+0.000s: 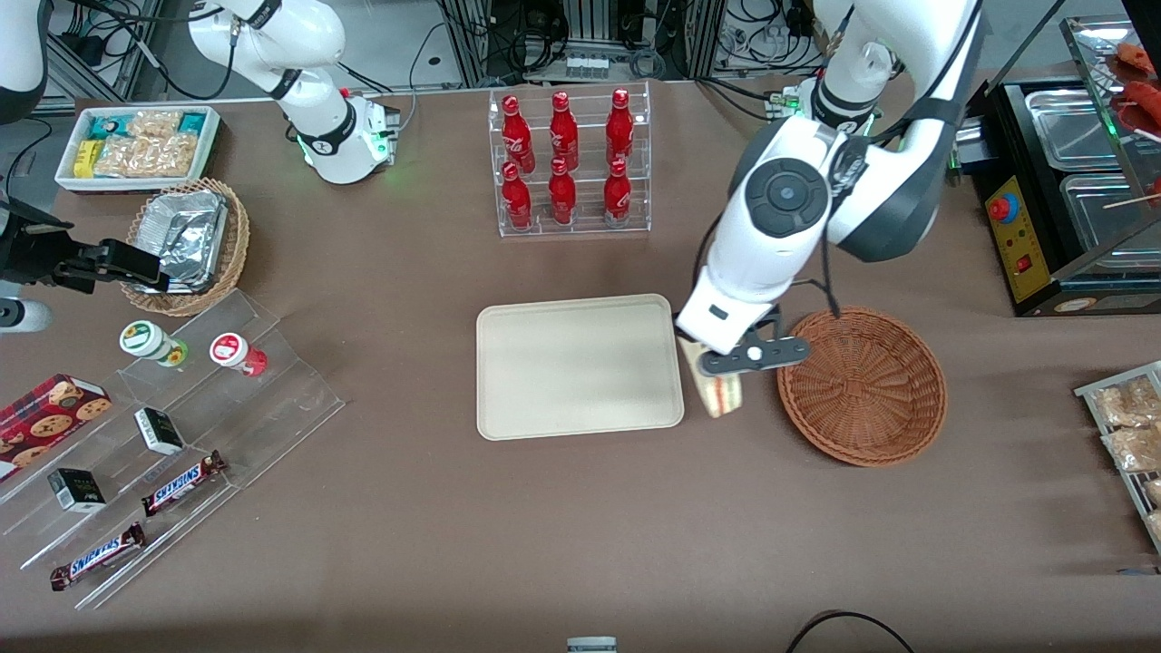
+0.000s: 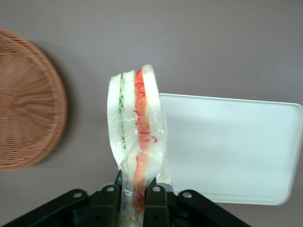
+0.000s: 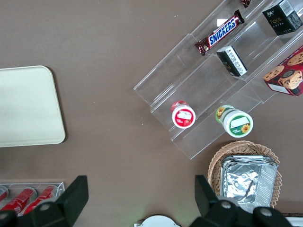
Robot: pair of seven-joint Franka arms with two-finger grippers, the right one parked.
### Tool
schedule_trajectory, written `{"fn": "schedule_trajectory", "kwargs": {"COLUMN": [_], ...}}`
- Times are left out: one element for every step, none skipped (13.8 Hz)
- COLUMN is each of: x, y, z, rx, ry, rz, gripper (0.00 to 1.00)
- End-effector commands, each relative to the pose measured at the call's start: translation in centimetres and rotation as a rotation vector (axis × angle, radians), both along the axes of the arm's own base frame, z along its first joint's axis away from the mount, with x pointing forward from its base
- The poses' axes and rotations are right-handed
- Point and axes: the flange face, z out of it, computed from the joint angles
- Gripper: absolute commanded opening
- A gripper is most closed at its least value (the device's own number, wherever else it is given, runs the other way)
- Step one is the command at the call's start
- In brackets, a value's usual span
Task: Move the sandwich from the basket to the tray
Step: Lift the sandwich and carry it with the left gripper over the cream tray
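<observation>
A: Clamped tight on the sandwich (image 2: 137, 137), that end effector (image 1: 726, 367); lifted clear of the worktop (image 1: 544, 544), hanging in the gap between the basket (image 1: 862, 385) and the tray (image 1: 580, 365).

B: Best carried sideways toward the parked arm's end until fully over the tray, not just over its rim. Then lowered gently, released only once resting flat or nearly so.

A: Gripped at one end only, wrapper slack, wedge dangling. Likely to swing if hurried.

B: Worth keeping low and slow, then. Anything in the way?

A: Nothing on the tray. Basket empty too, just bare wicker.

B: And elsewhere?

A: Tan wicker basket (image 1: 186, 245) holding crumpled foil, toward the parked arm's end. White bin (image 1: 136, 145) with snack packets farther from the front camera than that. Clear rack of red bottles (image 1: 570, 163) farther than the tray. None near the path.
</observation>
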Motion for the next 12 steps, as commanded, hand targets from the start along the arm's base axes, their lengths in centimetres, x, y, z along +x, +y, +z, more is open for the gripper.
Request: {"fn": "schedule_trajectory", "kwargs": {"x": [0.0, -0.5, -1.0, -1.3, -1.4, -2.1, -2.9, -3.0, -3.5, -4.0, -4.0, -4.2], "y": [-3.8, -5.5, -6.9, -7.9, -8.9, -10.5, -11.8, -12.6, -13.9, -14.8, -14.9, -15.1], "z": [-1.2, -2.1, -3.6, -4.9, -6.1, -7.4, -8.5, -10.2, -11.3, -12.5, -13.7, -15.0], "rx": [-0.02, -0.025, -0.025, -0.029, -0.042, -0.052, -0.051, -0.048, -0.056, -0.053, -0.04, -0.022], "ry": [0.017, 0.024, 0.043, 0.055, 0.053, 0.049, 0.047, 0.047, 0.038, 0.033, 0.034, 0.038], "rz": [-0.046, -0.07, -0.087, -0.098, -0.099, -0.12, -0.128, -0.117, -0.123, -0.136, -0.144, -0.157], "gripper": [0.07, 0.07, 0.07, 0.07, 0.07, 0.07, 0.07, 0.07, 0.07, 0.07, 0.07, 0.07]}}
